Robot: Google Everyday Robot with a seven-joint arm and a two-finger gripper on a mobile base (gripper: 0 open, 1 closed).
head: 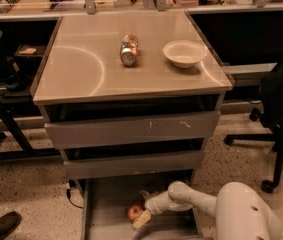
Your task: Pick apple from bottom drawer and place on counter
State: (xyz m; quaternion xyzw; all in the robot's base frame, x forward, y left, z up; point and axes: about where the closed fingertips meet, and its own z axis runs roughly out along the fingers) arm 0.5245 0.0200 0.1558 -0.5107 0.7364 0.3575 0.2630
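The apple (pixel 134 212), small and red-orange, lies on the flat grey floor of the pulled-out bottom drawer (pixel 108 204), below two closed scuffed drawers. My gripper (pixel 143 216) is down inside that drawer, right against the apple's right side, at the end of my white arm (pixel 191 200), which comes in from the lower right. The glossy beige counter (pixel 81 69) above carries a faint curved arc mark.
A silver can (pixel 128 49) lies on its side on the counter, with a white bowl (pixel 184 53) to its right. A black office chair (pixel 281 109) stands at the right. A table leg and cables are at the left, and a shoe (pixel 0 225) is at the lower left.
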